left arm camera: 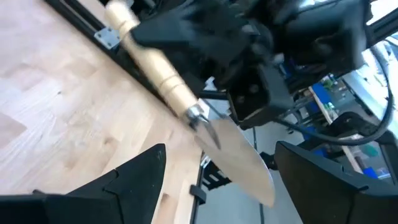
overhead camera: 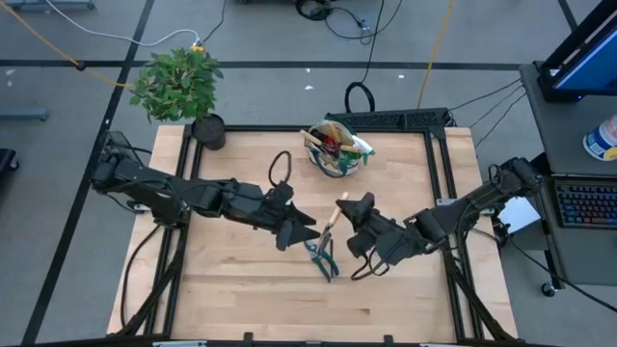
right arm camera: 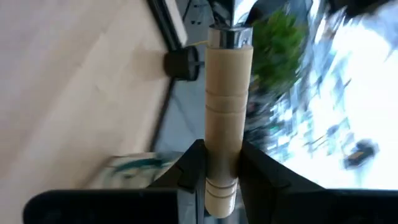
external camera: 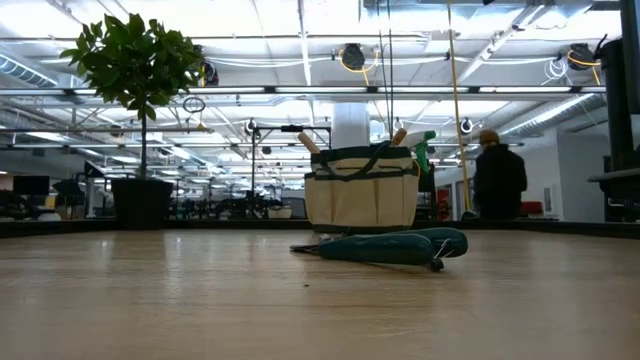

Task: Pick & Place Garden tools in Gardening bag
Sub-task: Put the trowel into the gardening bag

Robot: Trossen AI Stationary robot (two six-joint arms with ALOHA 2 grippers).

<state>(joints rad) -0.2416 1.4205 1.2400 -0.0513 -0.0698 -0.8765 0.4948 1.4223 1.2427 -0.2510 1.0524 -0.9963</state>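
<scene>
My right gripper (overhead camera: 353,214) is shut on a wooden-handled trowel (overhead camera: 334,220) held above the middle of the table. My left gripper (overhead camera: 297,231) is open just left of it. Its two fingers stand on either side of the metal blade (left arm camera: 239,155) without touching it. Teal pruning shears (overhead camera: 323,258) lie flat on the table just near of both grippers, and also show in the low view (external camera: 390,246). The beige gardening bag (overhead camera: 337,150) stands at the far middle with several tools in it. Neither gripper shows in the low view. My right gripper pinches the trowel's wooden handle near its free end (right arm camera: 221,163) between its two fingers. The butt sticks out behind the fingers. The rest of the handle runs on past the fingertips to the metal ferrule (right arm camera: 230,36). The trowel is lifted clear of the table.
A leafy plant (overhead camera: 178,82) in a black pot (overhead camera: 208,131) stands at the far left corner. A black frame (overhead camera: 405,120) runs round the table's edge. A person (external camera: 497,176) stands in the room behind the table. Bare wood lies along the near side.
</scene>
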